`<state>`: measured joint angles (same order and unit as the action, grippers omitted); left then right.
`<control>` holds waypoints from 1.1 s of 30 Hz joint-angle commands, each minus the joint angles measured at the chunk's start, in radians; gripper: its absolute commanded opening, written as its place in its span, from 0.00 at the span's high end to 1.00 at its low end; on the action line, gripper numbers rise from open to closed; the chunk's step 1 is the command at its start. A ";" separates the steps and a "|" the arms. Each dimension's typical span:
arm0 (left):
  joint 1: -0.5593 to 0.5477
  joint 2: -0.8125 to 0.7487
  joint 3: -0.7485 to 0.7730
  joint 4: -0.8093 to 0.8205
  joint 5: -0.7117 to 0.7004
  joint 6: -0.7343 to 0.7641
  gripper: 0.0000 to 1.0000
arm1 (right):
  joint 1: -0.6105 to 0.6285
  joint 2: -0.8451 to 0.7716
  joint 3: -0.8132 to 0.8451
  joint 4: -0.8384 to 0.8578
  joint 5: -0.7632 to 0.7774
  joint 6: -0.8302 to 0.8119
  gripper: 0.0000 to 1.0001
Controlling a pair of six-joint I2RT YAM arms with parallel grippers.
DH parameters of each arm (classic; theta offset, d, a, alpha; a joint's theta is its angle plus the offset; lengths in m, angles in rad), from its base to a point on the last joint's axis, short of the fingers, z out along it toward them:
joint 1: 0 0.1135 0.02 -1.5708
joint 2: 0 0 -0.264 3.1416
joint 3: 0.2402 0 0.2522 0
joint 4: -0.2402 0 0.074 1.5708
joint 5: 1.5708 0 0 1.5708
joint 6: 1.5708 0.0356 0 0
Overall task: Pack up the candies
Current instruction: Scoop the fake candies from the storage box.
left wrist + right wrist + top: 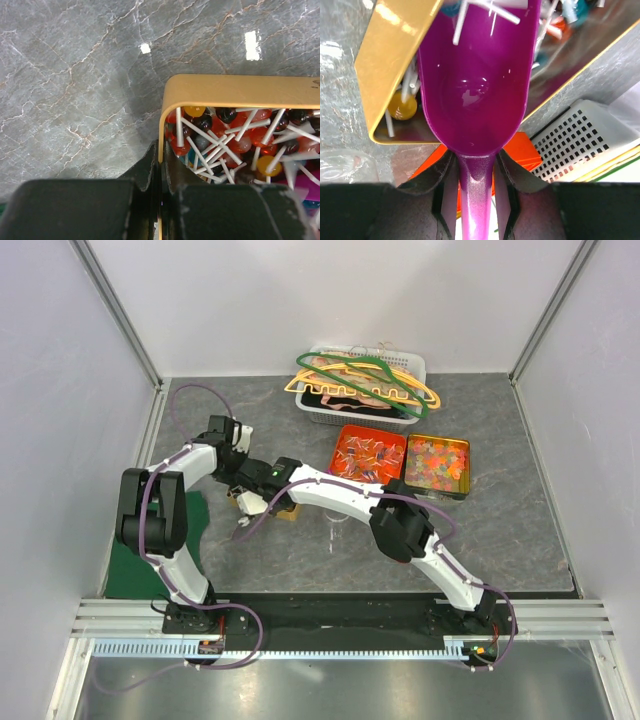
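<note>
A gold tin point(235, 90) full of lollipops point(235, 140) lies on the grey table. My left gripper point(161, 150) is shut on the tin's left wall, one finger outside and one inside. My right gripper point(476, 152) is shut on the handle of a purple scoop point(475, 80). The scoop's bowl reaches into the gold tin point(395, 45), with white sticks at its far lip. In the top view both grippers point(240, 478) point(258, 502) meet over this tin point(285, 510). Small wrapped candies point(368, 454) fill an orange tin to the right.
A second gold tin point(437, 462) of bright sweets sits beside the orange tin point(345, 432). A white basket point(410, 368) with coat hangers point(360, 375) stands behind them. A clear glass jar point(340, 167) stands near the scoop. A green mat point(195, 525) lies at the left.
</note>
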<state>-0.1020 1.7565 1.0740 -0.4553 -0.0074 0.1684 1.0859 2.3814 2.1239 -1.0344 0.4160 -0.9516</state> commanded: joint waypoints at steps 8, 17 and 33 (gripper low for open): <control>0.047 -0.019 0.001 0.052 0.000 -0.035 0.98 | 0.028 0.036 0.025 0.007 -0.144 0.042 1.00; 0.056 -0.069 0.001 0.041 -0.022 -0.069 0.98 | 0.060 0.084 0.096 0.046 -0.097 0.160 1.00; 0.071 -0.054 -0.003 0.029 0.003 -0.095 0.98 | 0.106 0.131 0.123 0.169 0.030 0.304 1.00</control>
<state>-0.0273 1.7317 1.0595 -0.4850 -0.0353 0.1616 1.1492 2.4660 2.2333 -1.0012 0.5339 -0.7433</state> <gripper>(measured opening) 0.035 0.357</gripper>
